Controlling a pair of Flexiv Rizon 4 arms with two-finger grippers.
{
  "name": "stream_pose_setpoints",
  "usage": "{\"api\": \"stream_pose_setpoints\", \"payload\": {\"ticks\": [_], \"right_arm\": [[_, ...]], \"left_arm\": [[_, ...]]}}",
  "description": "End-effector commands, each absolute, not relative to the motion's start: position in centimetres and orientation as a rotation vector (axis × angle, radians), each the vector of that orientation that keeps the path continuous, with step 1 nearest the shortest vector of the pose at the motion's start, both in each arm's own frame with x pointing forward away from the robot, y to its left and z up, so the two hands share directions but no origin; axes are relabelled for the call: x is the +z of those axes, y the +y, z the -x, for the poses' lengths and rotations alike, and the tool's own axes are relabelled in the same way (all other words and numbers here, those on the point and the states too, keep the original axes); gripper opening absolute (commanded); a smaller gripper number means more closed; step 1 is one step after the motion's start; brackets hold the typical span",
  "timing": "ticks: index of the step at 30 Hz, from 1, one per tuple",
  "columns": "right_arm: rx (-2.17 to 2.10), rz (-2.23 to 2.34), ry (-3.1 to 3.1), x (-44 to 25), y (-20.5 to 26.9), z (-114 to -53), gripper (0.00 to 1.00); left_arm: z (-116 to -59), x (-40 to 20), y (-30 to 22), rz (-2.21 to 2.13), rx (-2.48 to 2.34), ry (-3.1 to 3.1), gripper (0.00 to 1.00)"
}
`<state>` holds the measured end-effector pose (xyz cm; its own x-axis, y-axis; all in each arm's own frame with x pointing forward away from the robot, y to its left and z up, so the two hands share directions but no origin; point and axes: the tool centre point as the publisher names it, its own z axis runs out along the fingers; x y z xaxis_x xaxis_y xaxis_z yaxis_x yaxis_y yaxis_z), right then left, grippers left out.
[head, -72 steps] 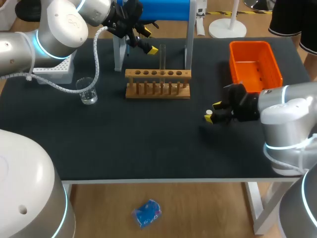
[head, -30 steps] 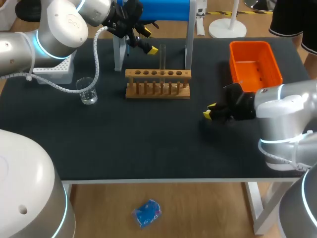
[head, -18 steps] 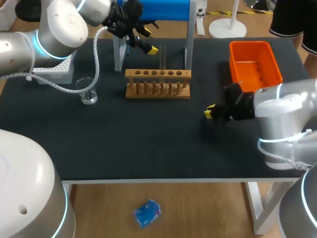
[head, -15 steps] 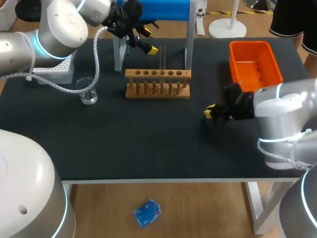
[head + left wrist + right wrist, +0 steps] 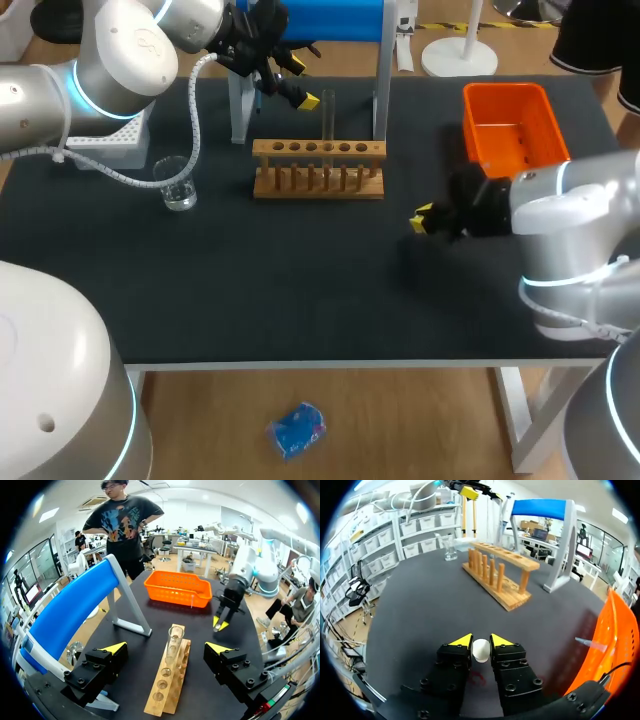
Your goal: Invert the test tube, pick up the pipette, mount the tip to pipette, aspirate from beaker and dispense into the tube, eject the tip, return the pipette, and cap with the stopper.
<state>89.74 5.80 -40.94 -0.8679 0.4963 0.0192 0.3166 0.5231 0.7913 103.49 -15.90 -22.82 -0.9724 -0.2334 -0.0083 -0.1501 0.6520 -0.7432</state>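
Pinching round stopper (perhaps rubber): right fingers

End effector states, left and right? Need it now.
Left end effector: open, holding nothing.
Right end effector: closed on the stopper.

Bench top: matt black, faintly textured. Rack: bare pale wood, matt. Test tube and beaker: clear, glossy, glass-like. Bin: shiny orange plastic. Stopper: smooth, off-white.
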Motion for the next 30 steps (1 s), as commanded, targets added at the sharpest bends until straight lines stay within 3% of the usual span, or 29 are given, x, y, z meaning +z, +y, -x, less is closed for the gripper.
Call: {"api": "stream_pose_setpoints", "payload": {"ticks": [1,30], "right_arm": [[1.265,-0.655,2.606,-38.0,5.1,-89.4,0.0],[1.404,-0.057,2.837,-23.3,8.1,-93.0,0.0]], "left_arm": [[-103.5,-23.0,-15.9,0.319,-1.234,2.756,1.0],[-103.5,-23.0,-15.9,0.319,-1.234,2.756,1.0]]}}
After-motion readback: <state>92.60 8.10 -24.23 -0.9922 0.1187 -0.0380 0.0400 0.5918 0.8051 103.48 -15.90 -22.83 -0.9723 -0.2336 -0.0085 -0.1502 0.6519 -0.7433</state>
